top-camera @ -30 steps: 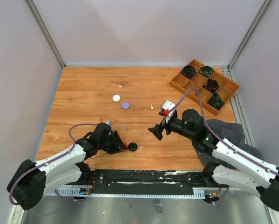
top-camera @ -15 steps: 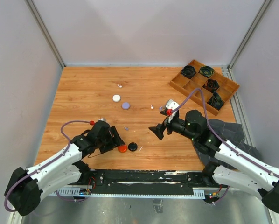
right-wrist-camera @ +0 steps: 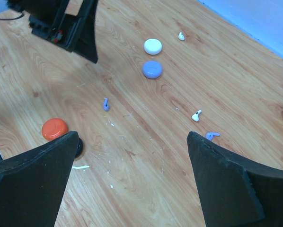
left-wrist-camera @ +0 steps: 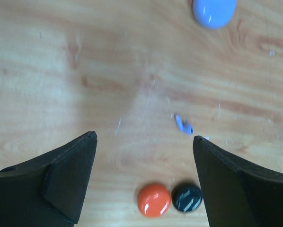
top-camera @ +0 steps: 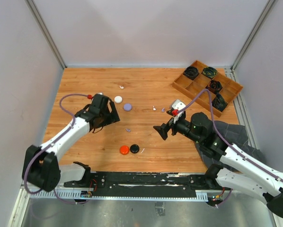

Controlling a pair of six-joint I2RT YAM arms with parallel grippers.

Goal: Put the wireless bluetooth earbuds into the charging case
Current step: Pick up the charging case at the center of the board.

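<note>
Table, left jaws retreated, orange case released

No readable text, label or number anywhere.

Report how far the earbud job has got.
Done: nothing that can be confirmed. The orange puck and black puck lie shut, contents hidden.
In hand: nothing. The left gripper and right gripper are open and empty.
Left: a purple earbud, a second purple earbud, a white earbud and a far white earbud lie loose on the table.
</note>
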